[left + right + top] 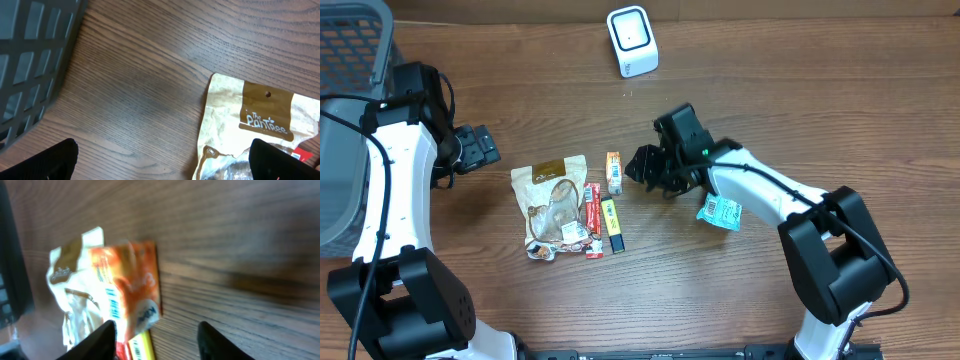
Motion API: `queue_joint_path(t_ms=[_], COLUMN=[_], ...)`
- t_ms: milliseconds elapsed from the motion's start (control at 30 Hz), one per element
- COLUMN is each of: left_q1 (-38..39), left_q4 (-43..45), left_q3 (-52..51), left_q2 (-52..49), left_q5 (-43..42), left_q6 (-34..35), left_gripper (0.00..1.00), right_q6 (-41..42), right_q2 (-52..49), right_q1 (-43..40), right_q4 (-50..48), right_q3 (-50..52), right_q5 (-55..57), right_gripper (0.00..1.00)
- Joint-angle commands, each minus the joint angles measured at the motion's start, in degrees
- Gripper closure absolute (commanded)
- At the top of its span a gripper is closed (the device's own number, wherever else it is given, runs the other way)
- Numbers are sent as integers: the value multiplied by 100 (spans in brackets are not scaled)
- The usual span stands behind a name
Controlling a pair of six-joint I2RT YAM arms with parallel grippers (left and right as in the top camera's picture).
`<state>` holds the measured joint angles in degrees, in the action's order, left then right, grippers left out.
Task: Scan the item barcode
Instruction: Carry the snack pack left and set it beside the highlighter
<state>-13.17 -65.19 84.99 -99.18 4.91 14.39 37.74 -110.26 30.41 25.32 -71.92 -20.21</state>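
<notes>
Our right tool [159,335] hangs spread and empty, just beside the orange packet [131,292] standing on the counter [240,240]. We should pinch its narrow sides, keeping the barcode clear for the distant white scanner [633,40]. Our left tool [162,162] is spread, idle.

White links [395,170]; black joints [830,250], cables [378,160], right gripper [642,165]

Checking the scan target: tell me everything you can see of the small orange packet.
Small oblong orange packet, glossy, white and blue print, blurred in the wrist view so unreadable. Stands on its narrow edge on the wooden table, long axis running away from the robot, apart from the brown pouch to its left. Right gripper open beside it, not holding it.
</notes>
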Motion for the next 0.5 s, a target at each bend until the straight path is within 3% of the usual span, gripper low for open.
queue_joint_path(t_ms=[0, 133, 267, 467], left_q1=[11, 11, 11, 11], left_q4=[-15, -15, -13, -15], left_q3=[24, 24, 24, 24], left_q2=[17, 17, 17, 17], left_q5=[-7, -4, -7, -4], left_q6=[-68, -68, -68, -68], left_gripper=[0, 0, 0, 0], right_q6=[-409, -507, -476, -476], right_q2=[354, 354, 348, 0], right_q1=[48, 339, 730, 1075], right_q4=[636, 1556, 1600, 1657], right_q3=[-935, -1714, -1829, -1816], right_q5=[715, 1563, 2162, 2658], right_gripper=[41, 33, 20, 16])
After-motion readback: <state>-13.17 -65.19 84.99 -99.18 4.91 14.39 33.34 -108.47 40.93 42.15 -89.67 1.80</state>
